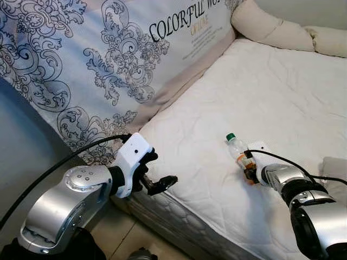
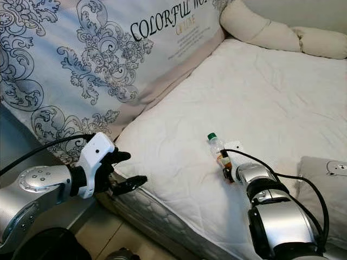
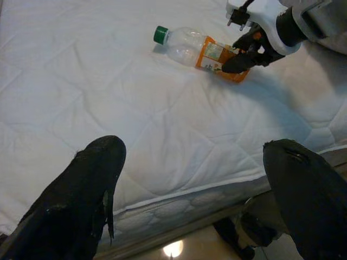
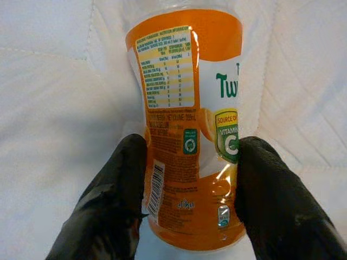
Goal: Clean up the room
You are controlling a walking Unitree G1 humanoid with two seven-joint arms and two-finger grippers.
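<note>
Bottle pickup is the step in hand: a plastic juice bottle (image 1: 238, 151) with a green cap and orange label is lying on its side on the white quilted mattress (image 1: 282, 92), cap pointing toward the headboard end where the cream bolster pillow (image 1: 271, 27) is sitting. The right gripper (image 4: 190, 184) is reaching in at the bottle's base end, its two black fingers (image 4: 116, 200) standing on either side of the labelled lower body; they are pressing against the label on both sides, so the claw is looking closed on the bottle, though the bottle is lying on the mattress and not lifted. The left gripper (image 1: 154, 181) is hanging off the mattress's near edge, well apart from the bottle, its fingers spread wide and holding nothing. A patterned blue-and-white cushion (image 1: 97, 59) printed with "COLORFUL" is leaning along the far side of the mattress from the bottle, and a grey pad (image 2: 325, 179) is lying near the robot's right arm.

Judging from this, the grasp is looking seated but low on the bottle. The next move is calling for a firm squeeze without crushing the thin plastic, then a straight lift clear of the mattress, watching that the cap end is not drooping, before carrying it off to wherever rubbish belongs
</note>
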